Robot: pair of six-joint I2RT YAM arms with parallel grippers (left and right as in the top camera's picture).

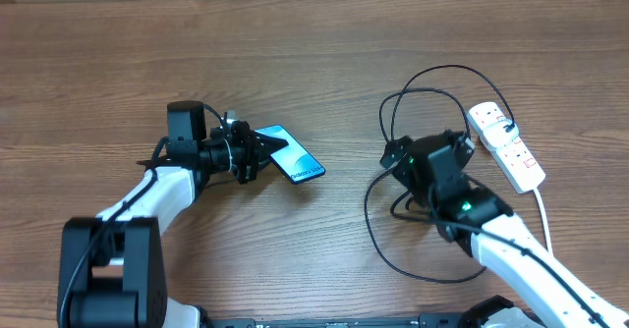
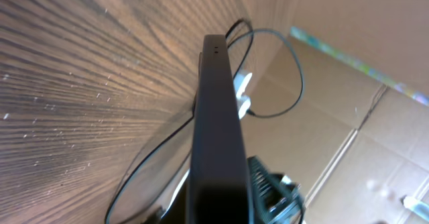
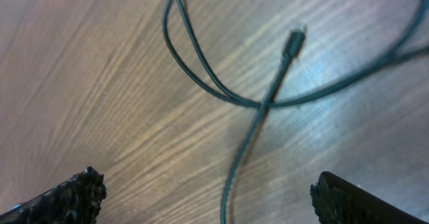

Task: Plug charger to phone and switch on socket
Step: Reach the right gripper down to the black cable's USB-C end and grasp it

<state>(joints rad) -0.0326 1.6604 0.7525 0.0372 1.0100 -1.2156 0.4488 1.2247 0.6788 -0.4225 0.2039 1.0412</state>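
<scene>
Overhead: the left gripper (image 1: 254,151) is clamped on the upper-left end of the phone (image 1: 293,157), left of centre. The phone's long axis runs diagonally, and its free end points lower right, toward the right gripper (image 1: 395,157). The charger (image 1: 432,78) lies in loops at right, beside the socket (image 1: 506,146).

Left wrist: the phone (image 2: 216,143) shows edge-on, a dark slab running up mid-frame toward the cable loops.

Right wrist: the right gripper (image 3: 206,184) has its fingers (image 3: 67,197) wide apart with nothing between them. The connector tip (image 3: 295,39) lies free on the table (image 3: 100,83) at upper right, pointing up and slightly right, its cable trailing down.

Judged from this, plugging in is the step in hand and is not yet done. The next move calls for pinching the cable just behind the tip and lining its axis up with the phone's free end.
</scene>
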